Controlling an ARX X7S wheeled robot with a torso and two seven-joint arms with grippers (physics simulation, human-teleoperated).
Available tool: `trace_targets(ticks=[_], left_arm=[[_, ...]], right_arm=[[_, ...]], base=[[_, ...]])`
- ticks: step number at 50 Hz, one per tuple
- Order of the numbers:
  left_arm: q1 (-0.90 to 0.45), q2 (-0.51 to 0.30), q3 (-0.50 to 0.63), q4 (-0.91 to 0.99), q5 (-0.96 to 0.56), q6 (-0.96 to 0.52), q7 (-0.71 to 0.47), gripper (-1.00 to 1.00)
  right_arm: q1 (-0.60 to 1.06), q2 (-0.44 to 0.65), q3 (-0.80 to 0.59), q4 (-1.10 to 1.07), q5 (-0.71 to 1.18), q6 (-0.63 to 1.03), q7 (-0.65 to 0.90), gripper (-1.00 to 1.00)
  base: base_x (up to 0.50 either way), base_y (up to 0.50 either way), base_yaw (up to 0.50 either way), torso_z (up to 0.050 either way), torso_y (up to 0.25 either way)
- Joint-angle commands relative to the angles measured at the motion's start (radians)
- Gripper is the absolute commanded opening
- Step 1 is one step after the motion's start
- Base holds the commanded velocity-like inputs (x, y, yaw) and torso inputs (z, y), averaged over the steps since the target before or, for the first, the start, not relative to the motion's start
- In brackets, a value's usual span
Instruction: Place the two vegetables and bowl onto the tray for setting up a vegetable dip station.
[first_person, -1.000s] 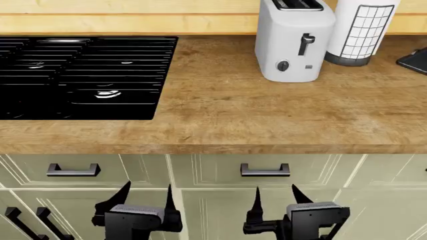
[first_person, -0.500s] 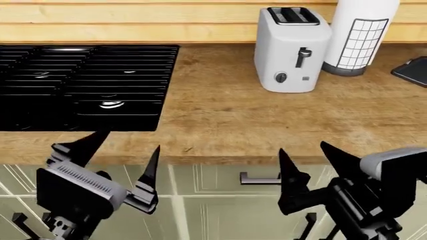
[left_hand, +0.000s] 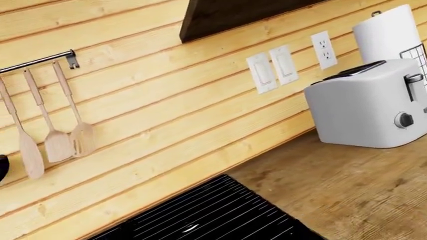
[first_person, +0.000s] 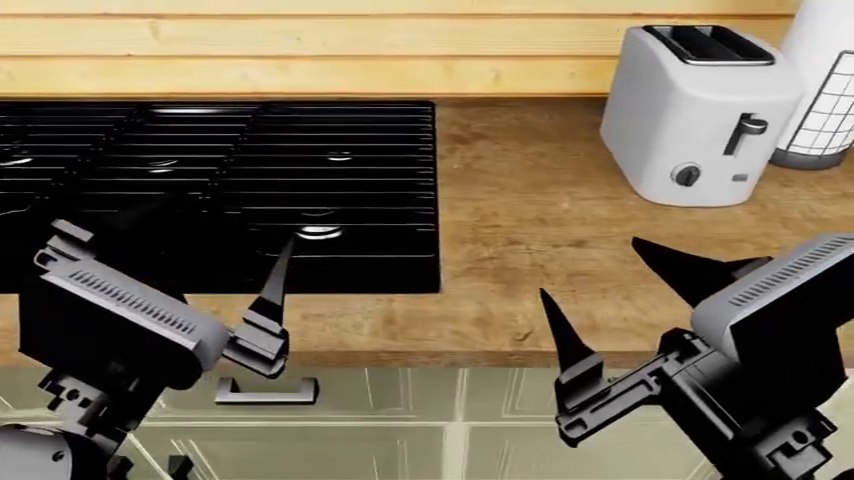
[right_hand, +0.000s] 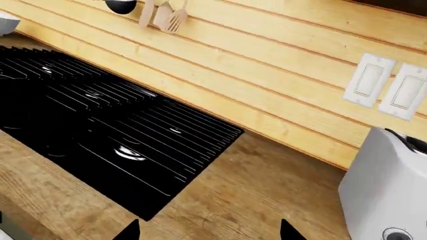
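The cucumber, the carrot, the bowl and the black tray are out of view now. In the head view my left gripper (first_person: 220, 230) is open and empty, raised over the front of the black stovetop (first_person: 214, 170). My right gripper (first_person: 590, 267) is open and empty above the wooden counter (first_person: 534, 200) near its front edge. The right wrist view shows its two fingertips (right_hand: 130, 231) wide apart over bare wood. The left wrist view shows two dark fingertips against the stovetop. A sliver of something white and rounded (right_hand: 5, 22) sits at the frame edge beyond the stovetop; I cannot tell what it is.
A white toaster (first_person: 694, 110) stands at the back right, with a white mesh-patterned cylinder (first_person: 821, 110) beside it. Wooden utensils (left_hand: 57, 135) hang on the plank wall. Wall switches (right_hand: 390, 90) are above the toaster. Cabinet fronts with a handle (first_person: 267, 390) lie below the counter.
Both arms have risen from in front of the cabinets to counter height. The head view has swung left, so the toaster has shifted right. Both grippers stay open and empty.
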Motion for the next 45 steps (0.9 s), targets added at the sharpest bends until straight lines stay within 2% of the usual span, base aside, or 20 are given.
trace_targets(ticks=[1, 7, 15, 31, 45], left_arm=[[-0.016, -0.009, 0.017, -0.006, 0.013, -0.003, -0.008, 1.00], [-0.025, -0.004, 0.030, -0.022, 0.040, -0.008, -0.034, 1.00], [-0.021, -0.006, 0.039, -0.031, 0.055, 0.001, -0.043, 1.00], [-0.016, -0.009, 0.060, -0.033, 0.062, 0.017, -0.042, 1.00], [-0.015, -0.016, 0.072, -0.035, 0.059, 0.021, -0.037, 1.00]], right_arm=[[-0.010, 0.073, -0.103, -0.015, -0.098, -0.088, -0.014, 1.00], [-0.027, 0.111, -0.175, -0.012, -0.163, -0.156, -0.011, 1.00], [-0.018, 0.140, -0.249, -0.008, -0.224, -0.204, -0.009, 1.00], [-0.049, 0.171, -0.297, 0.003, -0.279, -0.272, -0.002, 1.00], [-0.011, 0.176, -0.335, 0.007, -0.273, -0.273, 0.015, 1.00]], base=[[0.02, 0.50, 0.00, 0.046, 0.148], [0.01, 0.50, 0.00, 0.031, 0.052], [0.00, 0.50, 0.00, 0.001, 0.000], [0.00, 0.50, 0.00, 0.000, 0.000], [0.00, 0.50, 0.00, 0.000, 0.000]])
